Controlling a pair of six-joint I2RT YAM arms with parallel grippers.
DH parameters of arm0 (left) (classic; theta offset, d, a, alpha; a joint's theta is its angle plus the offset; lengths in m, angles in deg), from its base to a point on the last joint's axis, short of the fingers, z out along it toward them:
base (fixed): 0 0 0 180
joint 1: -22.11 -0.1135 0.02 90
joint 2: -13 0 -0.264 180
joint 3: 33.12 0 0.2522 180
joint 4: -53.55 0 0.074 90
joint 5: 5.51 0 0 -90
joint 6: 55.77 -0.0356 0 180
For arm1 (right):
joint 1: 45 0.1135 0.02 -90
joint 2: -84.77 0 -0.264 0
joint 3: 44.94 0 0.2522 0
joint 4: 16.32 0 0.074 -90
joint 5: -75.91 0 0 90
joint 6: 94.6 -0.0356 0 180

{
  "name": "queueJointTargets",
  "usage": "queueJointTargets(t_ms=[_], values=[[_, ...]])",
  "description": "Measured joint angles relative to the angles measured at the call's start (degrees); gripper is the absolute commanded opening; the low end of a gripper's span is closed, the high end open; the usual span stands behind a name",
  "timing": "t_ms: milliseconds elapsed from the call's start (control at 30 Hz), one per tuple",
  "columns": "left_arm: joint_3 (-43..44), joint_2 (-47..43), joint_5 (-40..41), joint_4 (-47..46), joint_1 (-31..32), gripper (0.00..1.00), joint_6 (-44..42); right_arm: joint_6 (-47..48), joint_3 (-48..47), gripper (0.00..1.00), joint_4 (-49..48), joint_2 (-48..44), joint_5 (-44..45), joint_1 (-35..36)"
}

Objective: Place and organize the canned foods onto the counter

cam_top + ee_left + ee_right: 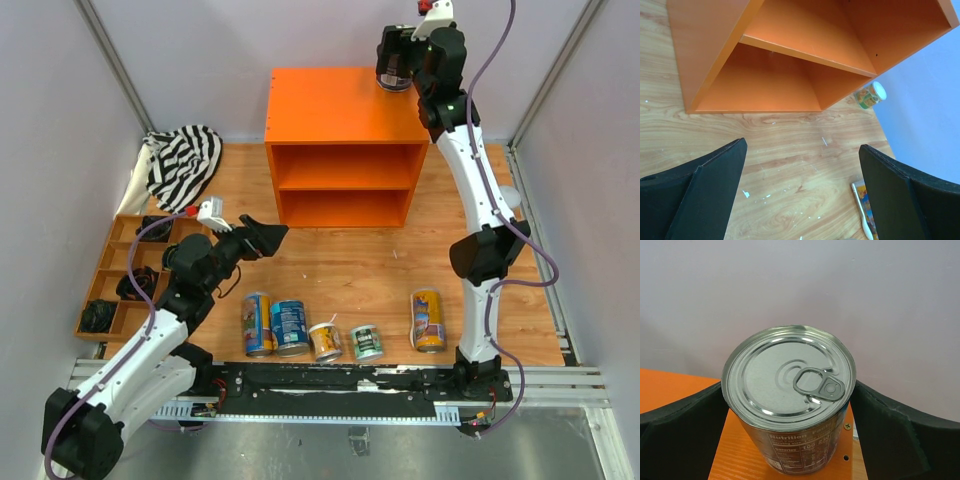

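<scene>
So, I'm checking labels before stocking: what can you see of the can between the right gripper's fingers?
The can is a metal cylinder with a shiny ridged silver lid, a pull-ring and a dark label with white nutrition text. It stands upright on the orange counter, near its far right corner, inside the right gripper, black fingers close on both sides; contact is unclear.

I see bright orange wooden counter top free | silver-lidded tin blocks back-right corner | five-tin row bars near floor
</scene>
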Motion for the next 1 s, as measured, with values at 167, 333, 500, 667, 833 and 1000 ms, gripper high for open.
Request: queueJointTargets(t_ms=[167, 333, 500, 667, 833, 1000], values=[[0.0, -1.3, 0.7, 1.0, 0.0, 0.99, 0.0, 0.1, 0.0, 0.99, 0.5, -0.5, 0.1, 0.1], [0.0, -1.9, 1.1, 2.1, 0.0, 0.99, 0.0, 0.7, 2.5, 0.99, 0.9, -2.8, 0.6, 0.6], [0.0, -3.1, 1.7, 4.1, 0.0, 0.99, 0.0, 1.8, 10.0, 0.98, 0.8, -9.4, 1.8, 2.1], [0.1, -5.5, 2.6, 6.9, 0.0, 0.99, 0.0, 2.7, 17.7, 0.99, 0.3, -18.5, 3.3, 5.0], [0.1, -8.7, 3.4, 10.7, 0.0, 0.99, 0.3, 4.5, 29.9, 0.99, -1.0, -30.3, 7.3, 11.3], [-0.4, -12.9, 4.3, 13.9, 0.0, 0.99, 1.9, 5.9, 44.0, 0.99, -1.3, -42.2, 13.5, 23.8]])
